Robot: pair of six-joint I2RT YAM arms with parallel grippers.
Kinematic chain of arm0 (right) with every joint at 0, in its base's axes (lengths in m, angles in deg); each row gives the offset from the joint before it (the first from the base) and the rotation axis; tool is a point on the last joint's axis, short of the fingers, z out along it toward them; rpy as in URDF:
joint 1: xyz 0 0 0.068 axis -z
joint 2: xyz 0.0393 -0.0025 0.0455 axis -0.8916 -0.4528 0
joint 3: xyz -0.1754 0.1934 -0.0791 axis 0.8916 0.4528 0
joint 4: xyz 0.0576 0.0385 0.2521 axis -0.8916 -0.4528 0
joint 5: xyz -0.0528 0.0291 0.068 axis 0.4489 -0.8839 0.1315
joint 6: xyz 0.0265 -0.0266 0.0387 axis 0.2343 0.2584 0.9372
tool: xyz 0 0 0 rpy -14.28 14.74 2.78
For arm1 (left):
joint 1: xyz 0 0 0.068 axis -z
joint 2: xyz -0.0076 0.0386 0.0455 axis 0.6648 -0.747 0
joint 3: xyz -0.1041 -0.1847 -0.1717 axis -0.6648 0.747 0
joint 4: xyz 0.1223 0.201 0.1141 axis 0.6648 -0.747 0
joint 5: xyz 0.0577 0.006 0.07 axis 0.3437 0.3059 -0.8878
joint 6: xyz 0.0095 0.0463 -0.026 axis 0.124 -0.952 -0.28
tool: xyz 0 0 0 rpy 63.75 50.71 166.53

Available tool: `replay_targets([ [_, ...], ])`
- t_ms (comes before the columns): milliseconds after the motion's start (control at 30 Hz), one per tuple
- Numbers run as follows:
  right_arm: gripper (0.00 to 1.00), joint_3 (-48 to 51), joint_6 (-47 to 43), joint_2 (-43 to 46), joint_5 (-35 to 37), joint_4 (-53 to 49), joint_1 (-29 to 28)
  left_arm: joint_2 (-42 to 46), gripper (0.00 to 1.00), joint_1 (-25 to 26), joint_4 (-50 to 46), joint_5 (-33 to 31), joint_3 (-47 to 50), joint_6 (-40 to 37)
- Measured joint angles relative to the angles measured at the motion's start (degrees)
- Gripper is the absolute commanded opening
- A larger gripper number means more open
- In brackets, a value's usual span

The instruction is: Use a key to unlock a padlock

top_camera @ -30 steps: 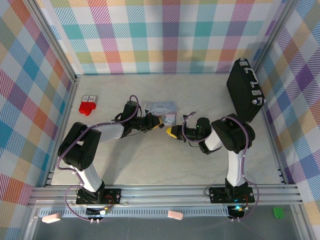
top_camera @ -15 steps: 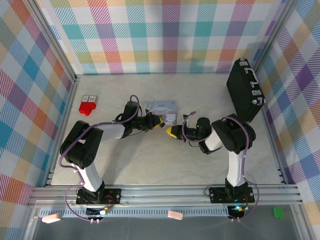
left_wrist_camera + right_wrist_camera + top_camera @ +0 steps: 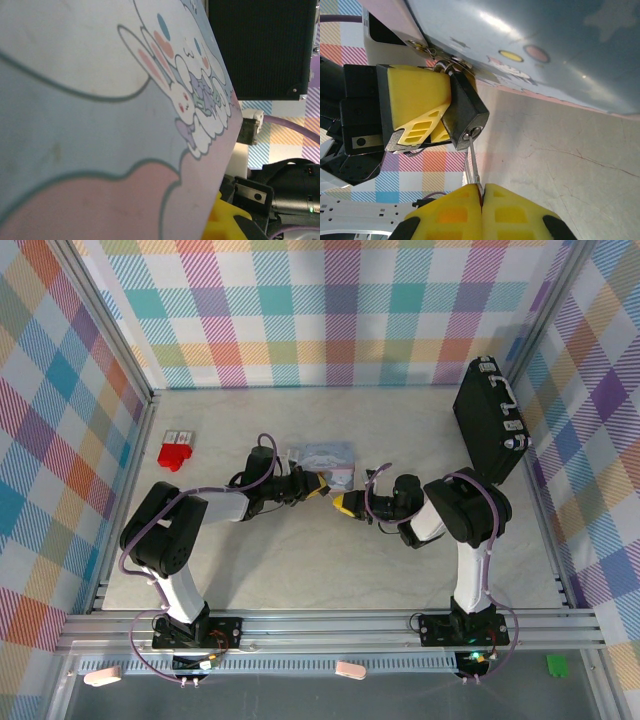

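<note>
The small dark padlock [image 3: 466, 111] hangs by its silver shackle [image 3: 446, 65] from the clasp of a pastel cartoon tin [image 3: 545, 45]. My left gripper [image 3: 318, 490] is shut on the padlock body, with its yellow fingers [image 3: 415, 95] on both sides. The slim metal key [image 3: 473, 162] has its tip in the keyhole on the padlock's underside. My right gripper [image 3: 482, 192] [image 3: 343, 504] is shut on the key's other end, just right of the left gripper. In the left wrist view the tin [image 3: 100, 125] sits very close to the lens.
A big black hard case [image 3: 490, 420] leans against the right wall and also appears behind the tin [image 3: 260, 45]. A red block [image 3: 175, 455] lies at the far left. The marbled table [image 3: 330, 570] is ringed by checked walls.
</note>
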State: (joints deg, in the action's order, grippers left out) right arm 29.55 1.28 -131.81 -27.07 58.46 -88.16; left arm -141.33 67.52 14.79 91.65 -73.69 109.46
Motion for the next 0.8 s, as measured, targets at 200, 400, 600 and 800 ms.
replay_targets([
  [200, 0.0, -0.09, 0.0, 0.0, -0.11, 0.0, 0.02, 0.0, 0.0, 0.02, 0.0, 0.5, 0.0, 0.22],
  [400, 0.0, -0.31, 0.02, 0.0, -0.55, -0.11, 0.17, 0.02, 0.0, 0.02, 0.02, 0.57, 0.0, 0.42],
  [600, 0.0, -0.52, 0.04, 0.0, -1.38, -0.37, 0.44, 0.22, 0.0, 0.02, 0.02, 0.76, 0.07, 0.42],
  [800, 0.0, -0.87, 0.52, 0.0, -3.45, -0.37, 1.51, 0.61, 0.0, 0.37, 0.11, 0.87, 0.07, 0.39],
])
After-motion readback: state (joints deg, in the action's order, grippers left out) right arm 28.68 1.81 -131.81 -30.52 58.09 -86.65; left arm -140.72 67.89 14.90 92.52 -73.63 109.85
